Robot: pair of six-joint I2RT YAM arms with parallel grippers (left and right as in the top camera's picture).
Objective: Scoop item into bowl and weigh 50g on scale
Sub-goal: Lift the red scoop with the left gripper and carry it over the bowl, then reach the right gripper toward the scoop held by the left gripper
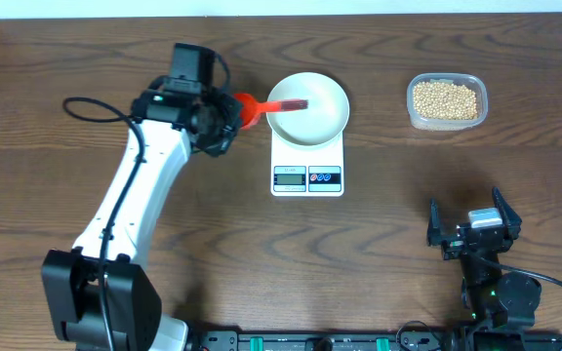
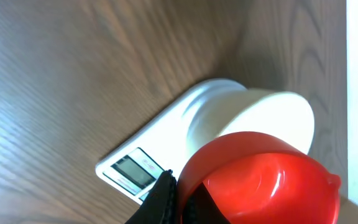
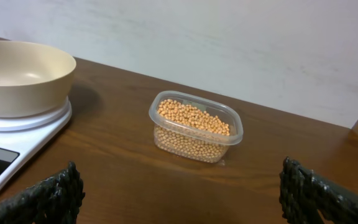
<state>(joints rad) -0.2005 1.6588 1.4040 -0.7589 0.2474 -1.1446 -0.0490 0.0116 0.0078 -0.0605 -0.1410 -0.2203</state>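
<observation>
The white bowl (image 1: 322, 115) stands on the white scale (image 1: 307, 164), display and buttons facing front. I see no beans in the bowl. My left gripper (image 1: 230, 110) is shut on a red scoop (image 1: 250, 102), whose front end reaches over the bowl's left rim. In the left wrist view the scoop (image 2: 263, 180) fills the lower right in front of my left gripper (image 2: 178, 186), with the bowl (image 2: 272, 112) and scale (image 2: 135, 169) behind. The beans (image 1: 445, 98) fill a clear tub at the back right. My right gripper (image 1: 474, 227) is open and empty near the front. The right wrist view shows my right gripper (image 3: 179, 199), the beans (image 3: 194, 118), the bowl (image 3: 17, 74) and the scale (image 3: 23, 127).
The clear plastic tub (image 1: 413, 107) stands about a hand's width right of the scale. The table is dark wood. A black cable (image 1: 86, 105) loops beside the left arm. A pale wall (image 3: 229, 43) rises behind the table's far edge.
</observation>
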